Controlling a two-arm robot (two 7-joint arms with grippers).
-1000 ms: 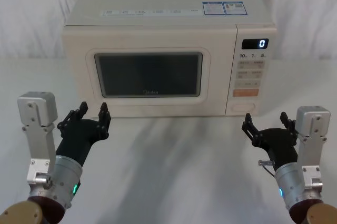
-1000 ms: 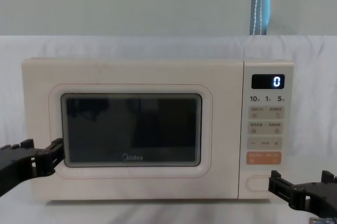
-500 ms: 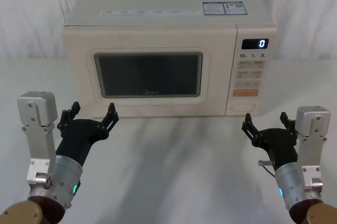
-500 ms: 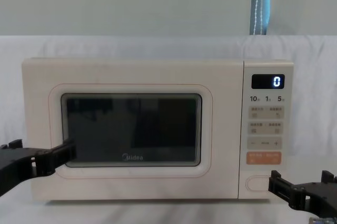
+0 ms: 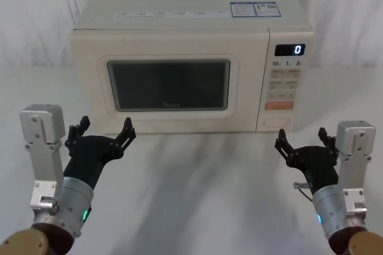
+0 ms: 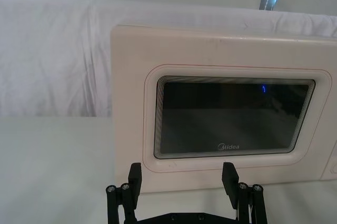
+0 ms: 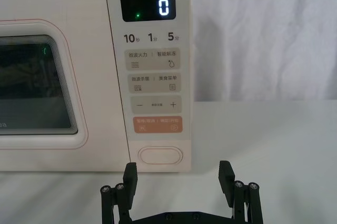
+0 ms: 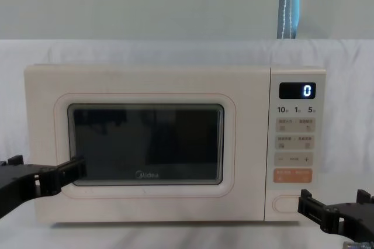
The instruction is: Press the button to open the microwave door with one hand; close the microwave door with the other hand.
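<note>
The microwave (image 5: 191, 57) sits square at the back of the white-draped tabletop (image 5: 203, 183), its microwave door (image 5: 169, 82) shut flush with the control panel, whose display (image 5: 290, 49) shows a blue "0". The button (image 7: 160, 156), the wide oval at the panel's foot under the orange key (image 7: 158, 124), is untouched. Since a second ago the left end effector (image 5: 102, 130) has spread its fingers from narrow to wide, and it has held that spread over the last half second; it hovers low before the door's lower left corner, apart from it as far as the head view allows one to judge. The right end effector (image 5: 302, 138), fingers wide, has not shifted and hangs just in front of and below the button, not touching. Bare cloth lies open between the two end effectors and in front of the oven's whole lower edge; white cloth hangs behind and to both sides.
</note>
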